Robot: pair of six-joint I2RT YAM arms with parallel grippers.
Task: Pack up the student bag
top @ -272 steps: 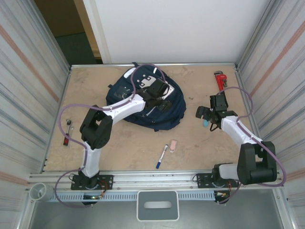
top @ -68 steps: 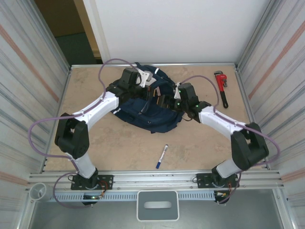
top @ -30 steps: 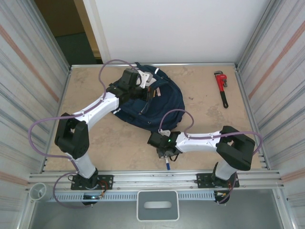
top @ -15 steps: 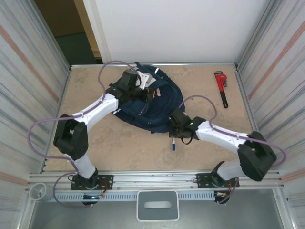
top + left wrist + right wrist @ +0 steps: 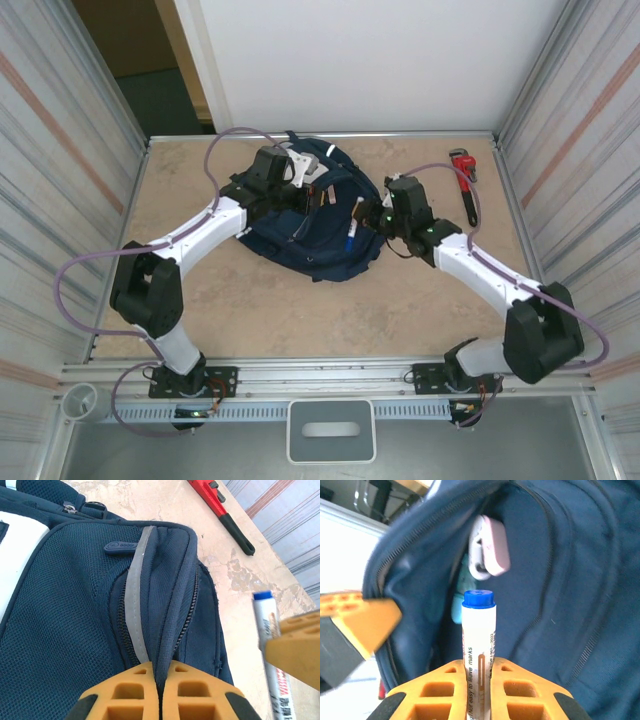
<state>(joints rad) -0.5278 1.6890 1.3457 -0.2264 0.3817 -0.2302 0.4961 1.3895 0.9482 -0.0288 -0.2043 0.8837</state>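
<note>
The student bag (image 5: pixel 300 235), a navy-blue backpack, lies at the middle back of the table. My left gripper (image 5: pixel 303 197) is shut on a fold of fabric beside the zip of its pocket (image 5: pixel 160 645) and holds the flap up. My right gripper (image 5: pixel 374 217) is shut on a white marker with a blue cap (image 5: pixel 479 625), cap pointing toward the table's front. The marker (image 5: pixel 352 228) hangs over the bag's right side. Inside the pocket sit a pink eraser (image 5: pixel 490 550) and a teal object (image 5: pixel 457 608). In the left wrist view the marker (image 5: pixel 270 640) shows at the right.
A red pipe wrench (image 5: pixel 463 180) lies on the table at the back right, also in the left wrist view as the wrench (image 5: pixel 220 510). Corrugated metal walls close in the table on the left and right sides.
My right gripper has lifted the marker from the table's front and carried it back and up to the bag's open pocket. The left gripper has closed on the flap.
</note>
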